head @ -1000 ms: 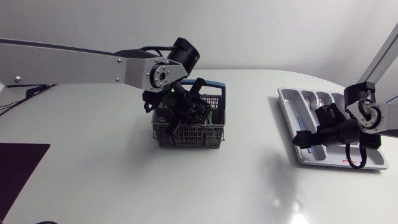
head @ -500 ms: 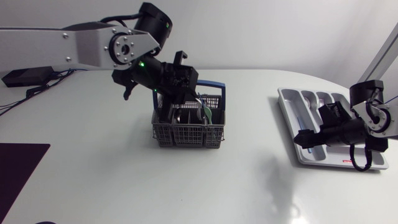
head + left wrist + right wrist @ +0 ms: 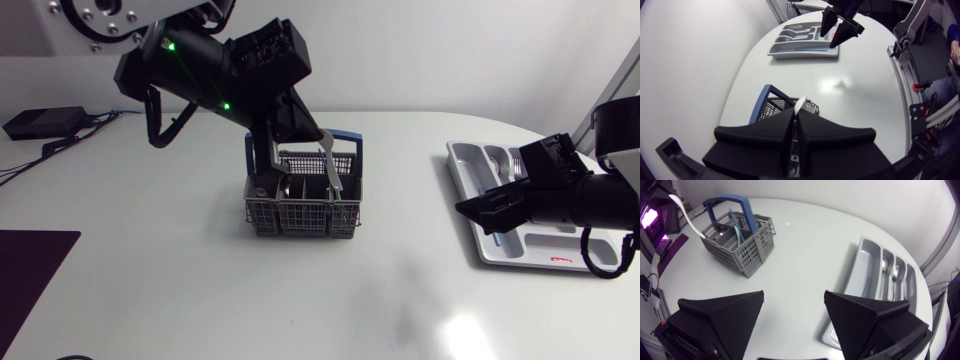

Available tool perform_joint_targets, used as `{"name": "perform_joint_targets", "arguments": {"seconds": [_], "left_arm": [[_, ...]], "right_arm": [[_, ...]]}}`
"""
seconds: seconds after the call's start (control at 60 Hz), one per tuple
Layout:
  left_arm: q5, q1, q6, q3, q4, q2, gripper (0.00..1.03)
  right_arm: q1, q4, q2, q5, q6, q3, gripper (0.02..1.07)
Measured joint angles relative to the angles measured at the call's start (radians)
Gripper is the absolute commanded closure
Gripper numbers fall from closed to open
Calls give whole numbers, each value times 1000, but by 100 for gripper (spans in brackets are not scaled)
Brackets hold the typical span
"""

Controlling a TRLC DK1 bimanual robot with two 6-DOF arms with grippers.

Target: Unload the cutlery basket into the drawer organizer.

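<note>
My left pincer (image 3: 796, 114) is clamped on the top end of a thin pale utensil (image 3: 330, 165) hanging over the cutlery basket (image 3: 300, 215) mid-surface. My right pincer (image 3: 478, 213) sits wide open and empty at the left edge of the drawer organizer (image 3: 462, 160), far right. The utensil looks light, stiff and slick, so I'd say gripping across the bowl end is right, but this near the end it could swivel.

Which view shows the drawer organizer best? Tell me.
The right wrist view: the drawer organizer lies close, compartments open to sight. In the head view the right gripper covers part of it; the left wrist view shows it far and small.
</note>
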Motion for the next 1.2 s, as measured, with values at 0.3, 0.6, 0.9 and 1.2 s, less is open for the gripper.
{"name": "perform_joint_targets", "arguments": {"seconds": [0.3, 0.6, 0.9, 1.2], "left_arm": [[64, -57, -331, 92, -89, 56, 100], [191, -61, -465, 101, -138, 133, 100], [247, -66, -500, 137, -139, 160, 100], [262, -73, -500, 145, -139, 174, 100]], "right_arm": [[322, -17, -109, 50, 90, 8, 20], [468, 12, -82, 42, 154, 67, 44], [495, 21, -16, -26, 158, 82, 50], [500, 37, 8, -48, 158, 83, 97]]}}
